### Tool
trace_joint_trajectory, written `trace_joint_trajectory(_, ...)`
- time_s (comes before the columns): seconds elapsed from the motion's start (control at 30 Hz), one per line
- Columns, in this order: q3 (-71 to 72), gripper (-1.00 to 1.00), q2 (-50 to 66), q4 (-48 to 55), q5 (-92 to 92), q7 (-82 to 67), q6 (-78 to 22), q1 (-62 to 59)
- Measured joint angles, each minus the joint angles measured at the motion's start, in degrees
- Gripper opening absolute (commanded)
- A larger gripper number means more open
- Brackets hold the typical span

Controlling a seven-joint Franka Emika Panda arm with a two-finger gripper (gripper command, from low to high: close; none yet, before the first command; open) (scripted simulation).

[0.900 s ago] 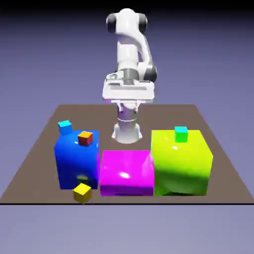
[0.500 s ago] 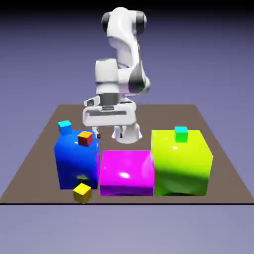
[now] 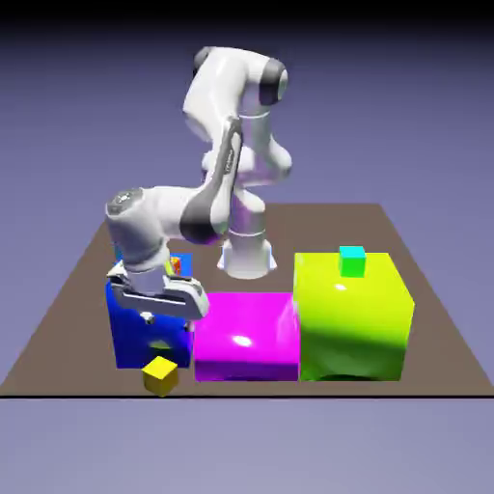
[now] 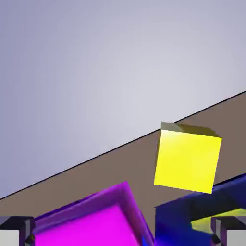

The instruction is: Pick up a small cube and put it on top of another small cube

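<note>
The small yellow cube (image 3: pixel 160 375) lies on the table near the front edge, in front of the big blue block (image 3: pixel 135 338). In the hand view the yellow cube (image 4: pixel 187 161) shows large, right of the middle and above the finger tips. The small turquoise cube (image 3: pixel 352 260) sits on top of the big lime block (image 3: pixel 352 318) at the exterior view's right. My gripper (image 3: pixel 150 314) hangs over the blue block's front, a little above and behind the yellow cube. In the hand view the gripper (image 4: pixel 123 235) stands open, its tips at the two bottom corners, holding nothing.
A big magenta block (image 3: pixel 246 336) stands between the blue and lime blocks; the hand view shows the magenta block (image 4: pixel 91 223) and the blue block (image 4: pixel 202 216) low down. A small orange cube (image 3: pixel 176 264) peeks out behind my forearm. The table's front edge (image 3: pixel 241 394) runs just past the yellow cube.
The arm has swung from upright over the table's middle down to the exterior view's left, lowering the hand over the blue block. It now covers the small sky-cyan cube. No cube has moved.
</note>
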Motion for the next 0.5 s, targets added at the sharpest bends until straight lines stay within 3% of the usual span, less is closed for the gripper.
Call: trace_joint_trajectory(0.5,-14.23,0.00,28.31,24.38,11.49,-2.53,-27.21,3.22)
